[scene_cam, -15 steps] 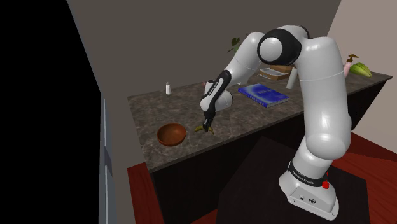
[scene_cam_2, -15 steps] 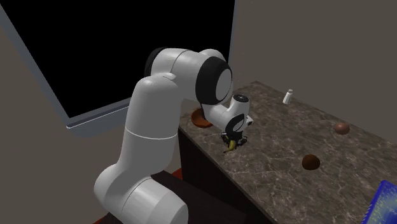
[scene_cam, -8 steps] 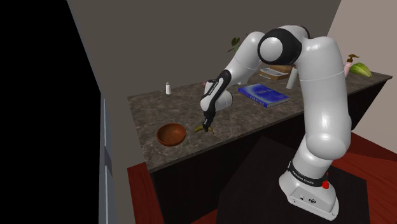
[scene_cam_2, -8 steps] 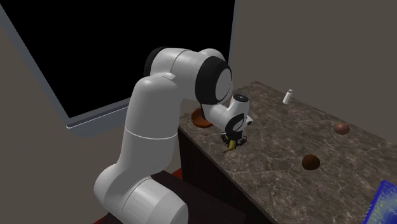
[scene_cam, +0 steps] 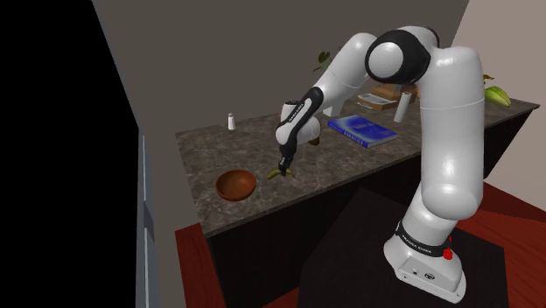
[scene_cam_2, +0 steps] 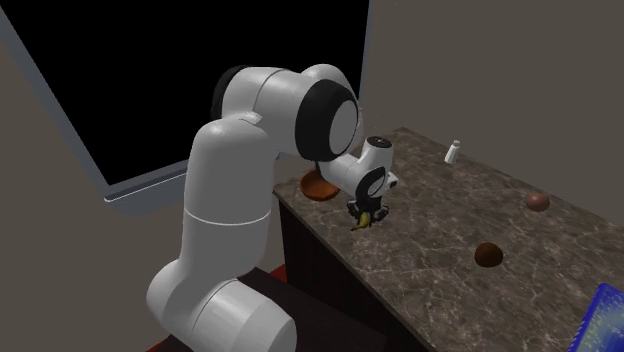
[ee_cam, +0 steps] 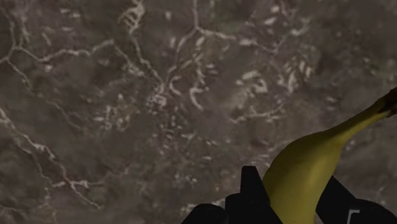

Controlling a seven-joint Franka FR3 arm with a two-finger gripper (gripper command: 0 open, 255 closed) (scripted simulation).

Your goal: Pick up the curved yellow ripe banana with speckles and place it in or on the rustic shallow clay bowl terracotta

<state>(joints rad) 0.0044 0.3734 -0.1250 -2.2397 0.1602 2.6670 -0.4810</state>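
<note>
Dark, pale-veined stone tabletop (scene_cam: 201,149) along the wall, as I see it from here.

On it I count a reddish-brown shallow bowl (scene_cam: 236,185) near the shoulder view's left end, a small white shaker (scene_cam: 232,122) by the wall, a blue book (scene_cam: 362,129) further right, and two small brown round things (scene_cam_2: 540,201), well apart.

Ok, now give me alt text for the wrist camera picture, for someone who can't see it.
A yellow banana is clasped between the two black fingers of the robot's hand, its stem end reaching away from the hand. Behind it is a dark counter veined with pale lines.
</note>
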